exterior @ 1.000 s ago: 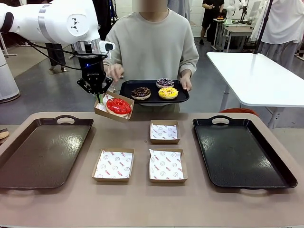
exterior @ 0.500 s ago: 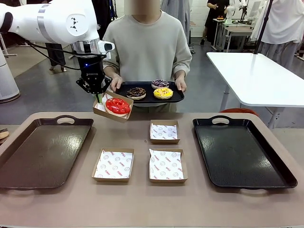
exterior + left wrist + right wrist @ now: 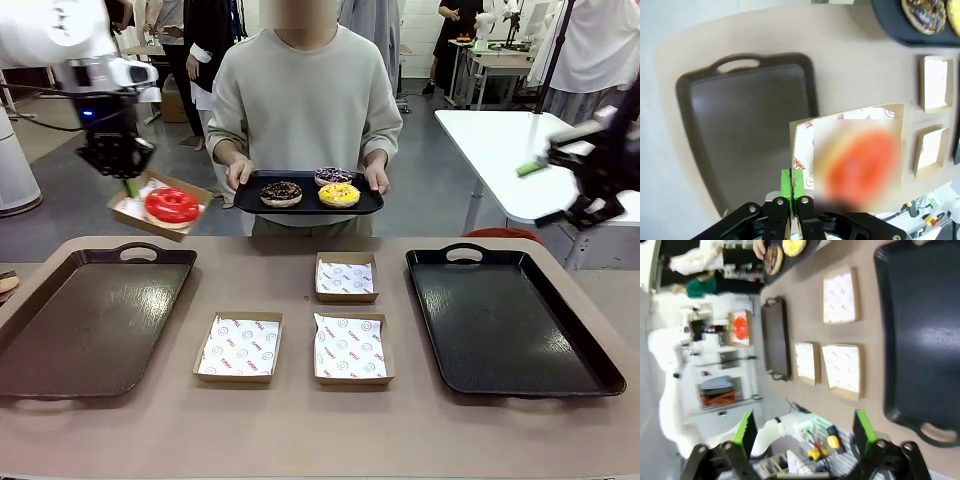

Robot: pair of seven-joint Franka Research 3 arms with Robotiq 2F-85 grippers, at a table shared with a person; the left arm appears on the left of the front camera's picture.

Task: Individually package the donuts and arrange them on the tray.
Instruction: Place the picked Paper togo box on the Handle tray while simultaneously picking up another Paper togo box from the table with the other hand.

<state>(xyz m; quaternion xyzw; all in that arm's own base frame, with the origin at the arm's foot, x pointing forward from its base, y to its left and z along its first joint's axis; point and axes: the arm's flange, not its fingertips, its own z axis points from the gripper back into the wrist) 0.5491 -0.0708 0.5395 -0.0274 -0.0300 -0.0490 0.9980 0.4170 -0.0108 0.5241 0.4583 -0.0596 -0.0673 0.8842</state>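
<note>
The front view faces the person (image 3: 305, 100) across the beige worktop (image 3: 300, 430). The left wrist view looks down on the dark brown tray (image 3: 740, 125); the sideways-rolled right wrist view shares it, farther off.

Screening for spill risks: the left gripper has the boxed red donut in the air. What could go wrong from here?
1. The left gripper pinches the box by one edge only, and it hangs tilted: the red donut might slide out.
2. From the left wrist view the box seems beside the brown tray, not over it; a slip now would probably miss it.
</note>
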